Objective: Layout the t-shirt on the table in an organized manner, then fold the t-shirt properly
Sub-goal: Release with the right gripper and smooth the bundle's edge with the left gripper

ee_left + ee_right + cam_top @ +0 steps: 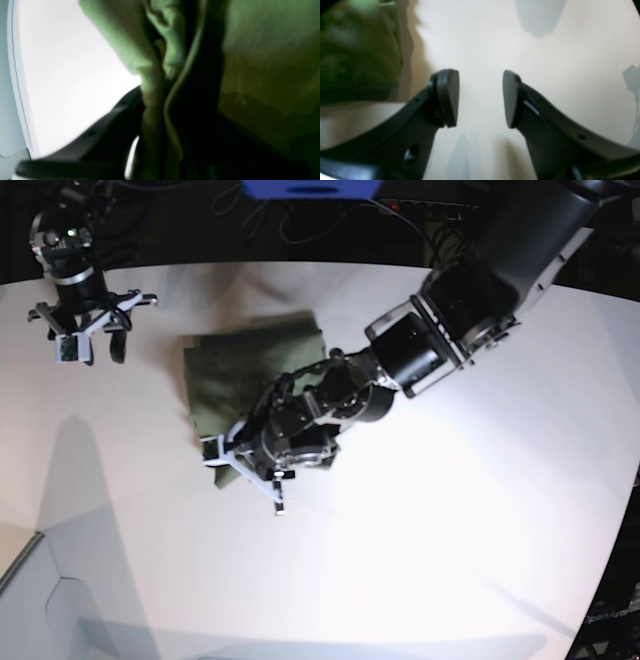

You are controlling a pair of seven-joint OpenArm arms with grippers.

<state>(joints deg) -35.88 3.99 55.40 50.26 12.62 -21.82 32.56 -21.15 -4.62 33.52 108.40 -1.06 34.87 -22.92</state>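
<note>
1. The table (450, 510) is a broad white top with a curved edge.
2. The t-shirt (235, 370), olive green and folded into a compact rectangle, lies flat on it, left of centre in the base view.

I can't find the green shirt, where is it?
In the base view the t-shirt lies folded on the white table, left of the middle, with the left gripper at its near edge and the right gripper off to its left.
</note>
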